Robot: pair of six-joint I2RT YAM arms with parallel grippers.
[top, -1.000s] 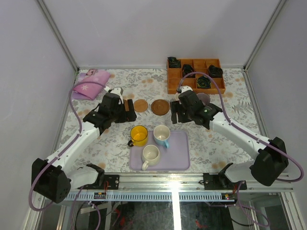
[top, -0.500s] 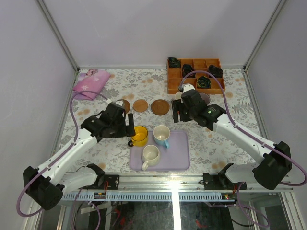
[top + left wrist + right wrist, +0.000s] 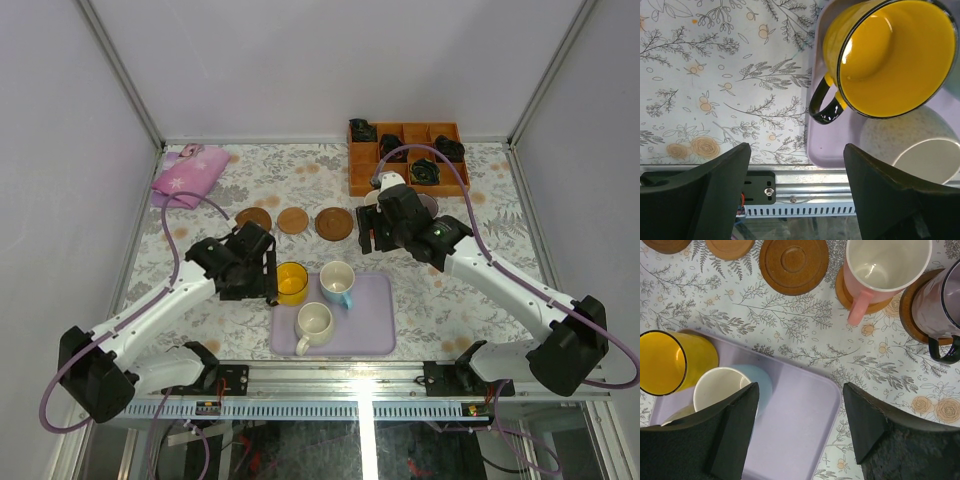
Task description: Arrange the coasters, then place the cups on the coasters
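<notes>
Advice: left claw, spread near yellow cup, should straddle its wall beside the handle; right claw spread, empty.

A floral surface carries a lavender tray at the near edge, an orange-brown compartment box far right holding dark objects, and a pink cloth far left.
</notes>
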